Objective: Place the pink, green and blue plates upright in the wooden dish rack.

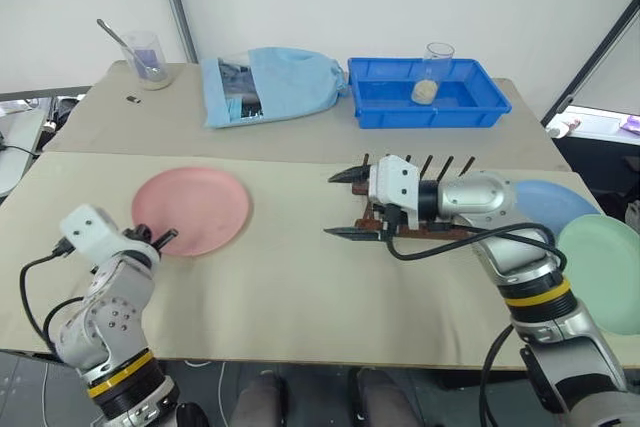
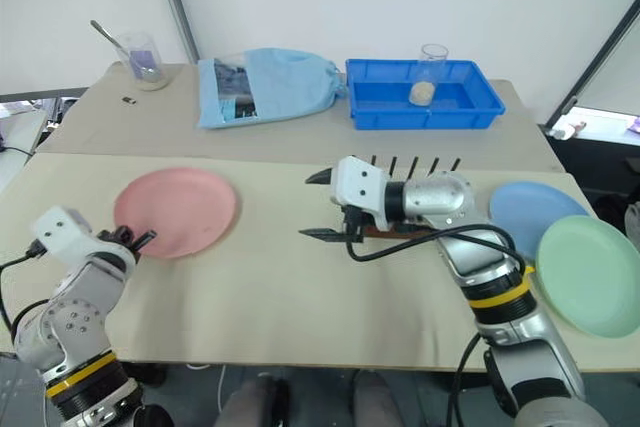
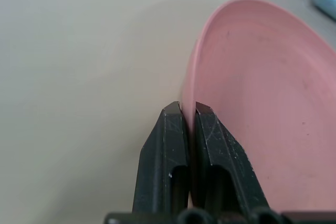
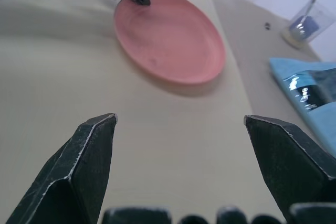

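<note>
— Well, how is the pink plate [image 1: 192, 210] held?

— Its near rim is pinched between the fingers [image 3: 170, 150] of the left gripper [image 1: 163, 240], which are pressed almost together with the thin edge between them. The plate lies on the left part of the bench [image 1: 300, 297].

— And the right gripper [image 1: 345, 205]?

— It is held above the middle of the bench, pointed toward the pink plate, with its fingers [image 4: 86, 156] spread wide and nothing between them. The rack [image 1: 415, 222] is seen just behind it, largely covered by the arm; only the dark pegs and part of a rail are visible.

— Where are the other two plates?

— The blue plate [image 2: 530, 209] is laid flat at the right end of the bench, and the green plate [image 2: 590, 272] is laid beside it, nearer the front edge and overlapping it slightly. Both are well apart from the pink one, with the rack between.

— What else is seen on the bench?

— A blue tray [image 1: 428, 93] with a clear cup [image 1: 438, 55] is set at the back, a light-blue bag [image 1: 270, 85] just beside it, and a beaker with a spoon [image 1: 145, 55] at the far left corner.
</note>
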